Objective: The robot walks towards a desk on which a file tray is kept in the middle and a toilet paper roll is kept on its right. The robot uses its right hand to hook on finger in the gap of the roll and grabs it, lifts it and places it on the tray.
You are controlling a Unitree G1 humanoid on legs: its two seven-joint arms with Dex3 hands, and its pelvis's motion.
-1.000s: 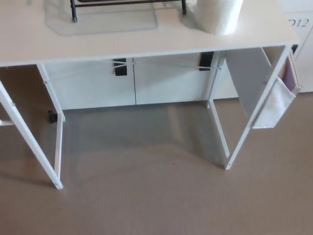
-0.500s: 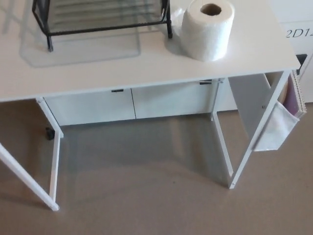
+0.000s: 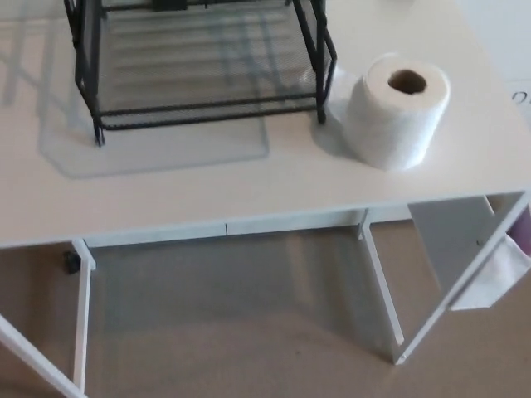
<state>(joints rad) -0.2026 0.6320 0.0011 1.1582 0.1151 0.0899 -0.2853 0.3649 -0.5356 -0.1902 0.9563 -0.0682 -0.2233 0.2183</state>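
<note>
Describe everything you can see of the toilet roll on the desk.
The roll is white, soft-looking paper, thickly wound, with a brown cardboard core whose hole faces up. It stands on end on the white desk, near its right edge, just right of the black wire tray, with a narrow gap between them. Only the desk touches it.

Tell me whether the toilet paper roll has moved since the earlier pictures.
No. The toilet paper roll stands by the file tray's front right corner as before; only the camera shifted.
</note>
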